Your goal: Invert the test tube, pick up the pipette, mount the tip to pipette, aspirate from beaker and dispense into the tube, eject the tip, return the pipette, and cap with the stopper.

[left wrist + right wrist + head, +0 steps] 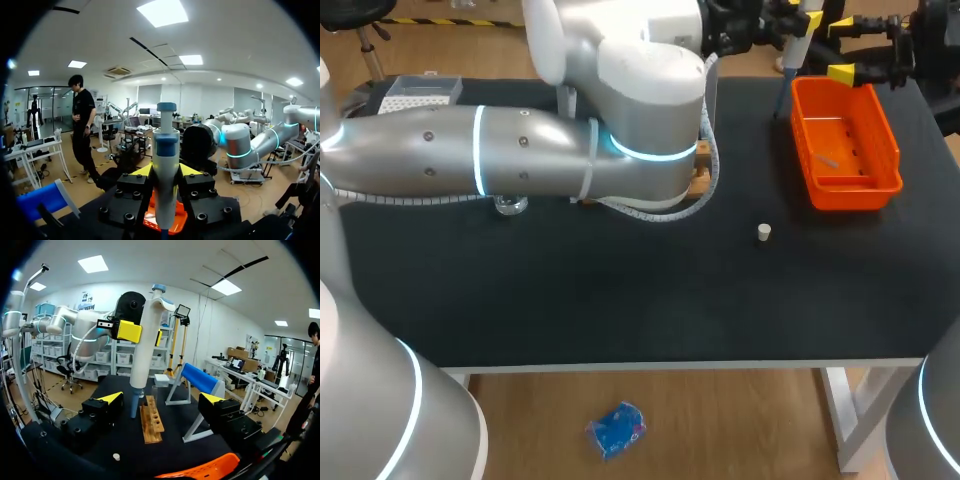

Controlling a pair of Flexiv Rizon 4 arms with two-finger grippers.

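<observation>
Left arm (440,150): silver-grey shells, cyan light rings (478,150), white ribbed cable (655,212). Jaws black, bolted, yellow-tipped.

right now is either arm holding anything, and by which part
The jaws of the left arm hold the white plastic pipette with blue top upright, around the middle of its barrel. Those of the right arm are open, empty.

White, blue-capped pipette (165,150) upright in the left pincer (165,173); small white stopper (764,233) stands on the table (620,300).
</observation>
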